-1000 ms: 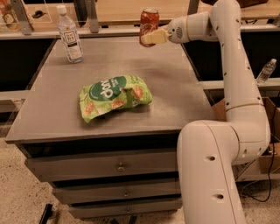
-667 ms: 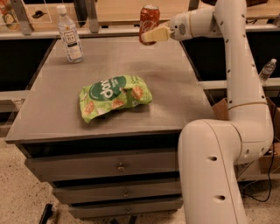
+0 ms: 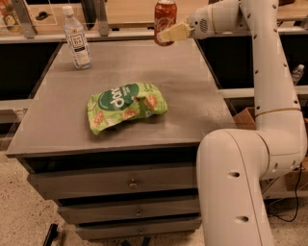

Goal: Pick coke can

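The coke can [image 3: 165, 13] is red with a silver top and hangs upright in the air above the far right part of the grey cabinet top [image 3: 192, 96]. My gripper [image 3: 167, 34] reaches in from the right on the white arm and is shut on the can's lower half, its pale fingers [image 3: 174, 32] across the front of the can. The can is clear of the surface.
A green chip bag [image 3: 126, 105] lies in the middle of the cabinet top. A clear plastic bottle [image 3: 77, 38] with a white label stands at the far left. The robot's white body [image 3: 236, 187] fills the front right. Drawers [image 3: 130, 182] face front.
The gripper has risen with the can held in it, so the can sits higher above the far edge of the cabinet top. The chip bag and bottle have not moved.
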`<act>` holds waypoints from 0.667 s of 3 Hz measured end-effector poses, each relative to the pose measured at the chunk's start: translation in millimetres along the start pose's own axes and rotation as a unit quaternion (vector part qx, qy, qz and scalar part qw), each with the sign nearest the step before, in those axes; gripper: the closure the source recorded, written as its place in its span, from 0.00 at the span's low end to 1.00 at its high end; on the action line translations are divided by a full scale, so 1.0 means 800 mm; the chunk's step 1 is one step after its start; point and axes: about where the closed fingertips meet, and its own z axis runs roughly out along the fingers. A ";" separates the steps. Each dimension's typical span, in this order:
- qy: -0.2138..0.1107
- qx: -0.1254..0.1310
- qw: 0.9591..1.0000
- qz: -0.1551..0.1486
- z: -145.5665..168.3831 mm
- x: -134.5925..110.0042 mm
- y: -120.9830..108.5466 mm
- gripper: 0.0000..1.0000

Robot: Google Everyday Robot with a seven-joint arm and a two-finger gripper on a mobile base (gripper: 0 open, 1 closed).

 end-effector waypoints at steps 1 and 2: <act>-0.001 0.028 1.000 -0.009 -0.001 -0.018 -0.009 1.00; -0.001 0.028 1.000 -0.009 -0.001 -0.018 -0.009 1.00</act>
